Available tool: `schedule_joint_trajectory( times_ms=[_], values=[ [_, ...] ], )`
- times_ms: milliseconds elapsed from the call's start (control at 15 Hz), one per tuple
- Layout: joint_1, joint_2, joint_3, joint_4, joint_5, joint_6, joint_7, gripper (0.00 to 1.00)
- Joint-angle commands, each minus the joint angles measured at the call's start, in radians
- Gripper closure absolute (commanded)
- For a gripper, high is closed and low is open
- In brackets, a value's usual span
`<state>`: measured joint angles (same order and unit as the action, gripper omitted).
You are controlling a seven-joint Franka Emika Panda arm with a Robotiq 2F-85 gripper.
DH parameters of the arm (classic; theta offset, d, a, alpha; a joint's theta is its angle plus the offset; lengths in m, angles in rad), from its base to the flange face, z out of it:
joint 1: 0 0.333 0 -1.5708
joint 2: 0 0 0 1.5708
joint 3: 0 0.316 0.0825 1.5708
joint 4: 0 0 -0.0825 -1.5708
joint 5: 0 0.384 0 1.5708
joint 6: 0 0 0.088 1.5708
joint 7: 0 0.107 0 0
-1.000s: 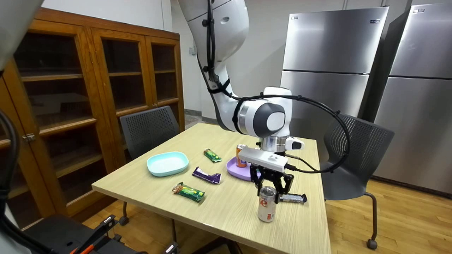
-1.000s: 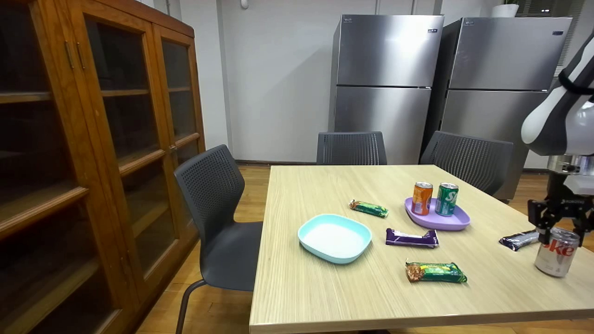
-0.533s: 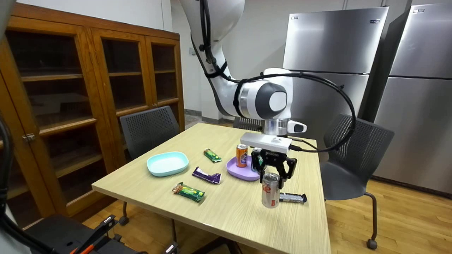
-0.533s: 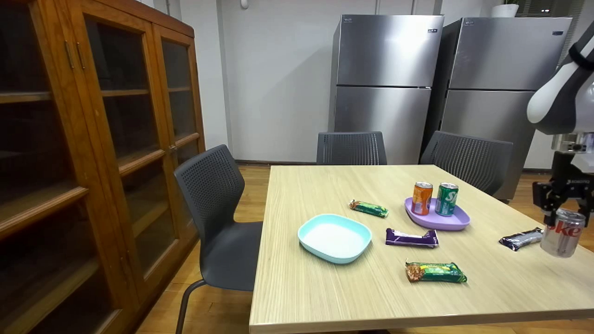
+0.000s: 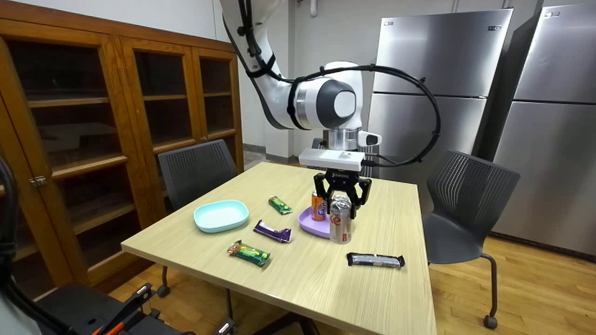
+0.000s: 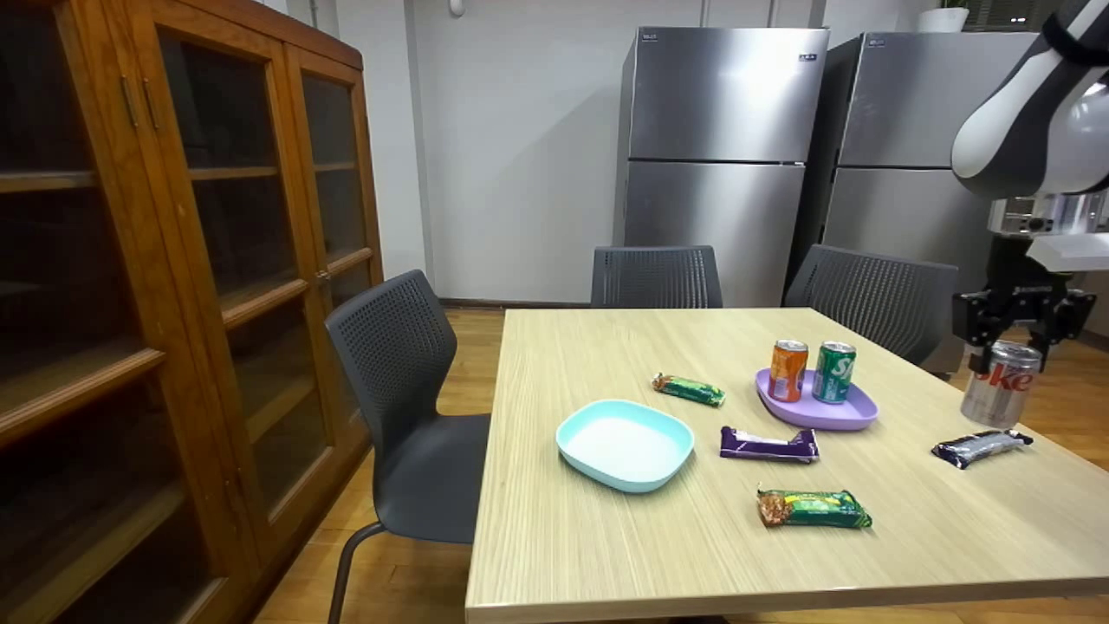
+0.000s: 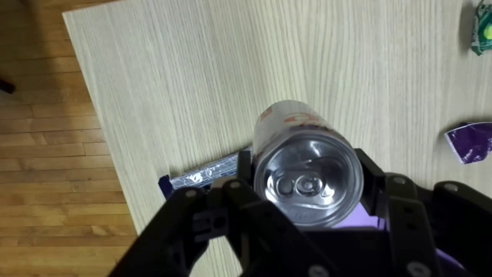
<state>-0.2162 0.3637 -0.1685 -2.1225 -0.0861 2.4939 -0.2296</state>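
Turquoise, round-cornered, a shallow tray (image 6: 625, 444) sits left; next, a crinkled purple-wrapped bar (image 6: 769, 446), then a lilac plate (image 6: 832, 419); at right, your gripper (image 6: 1011, 357), jaws parted can-wide, clasps a shiny metal can (image 6: 996, 401) upright above the wood-grained tabletop (image 6: 676, 546).

Plate (image 7: 360, 217) partly bhd fingers (image 7: 371, 174), wristcam

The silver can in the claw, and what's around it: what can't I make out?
The silver can: underside hidden by its own body in every view.
The green can: largely hidden in an exterior view by the silver can and gripper.
The silver bar: in the wrist view, partly covered by the gripper.
The purple bar: cut off by the wrist view's right edge.
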Motion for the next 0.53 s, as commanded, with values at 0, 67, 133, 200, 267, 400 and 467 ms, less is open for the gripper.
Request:
schedule_joint_trajectory(
  times_ms=[0, 67, 133, 200, 267, 400, 467],
  values=[
    [0.028, -0.031, 0.03, -0.003, -0.012, -0.021, -0.004, 0.61],
    [0.037, -0.021, 0.038, 0.008, -0.01, -0.02, -0.003, 0.61],
    [0.041, -0.01, 0.049, 0.021, -0.003, -0.022, -0.01, 0.61],
    [0.042, 0.001, 0.063, 0.034, 0.007, -0.023, -0.02, 0.61],
    [0.044, 0.017, 0.075, 0.054, 0.015, -0.031, -0.025, 0.61],
    [0.05, 0.047, 0.092, 0.089, 0.015, -0.032, -0.025, 0.61],
    [0.052, 0.063, 0.097, 0.109, 0.013, -0.032, -0.022, 0.61]
  ],
)
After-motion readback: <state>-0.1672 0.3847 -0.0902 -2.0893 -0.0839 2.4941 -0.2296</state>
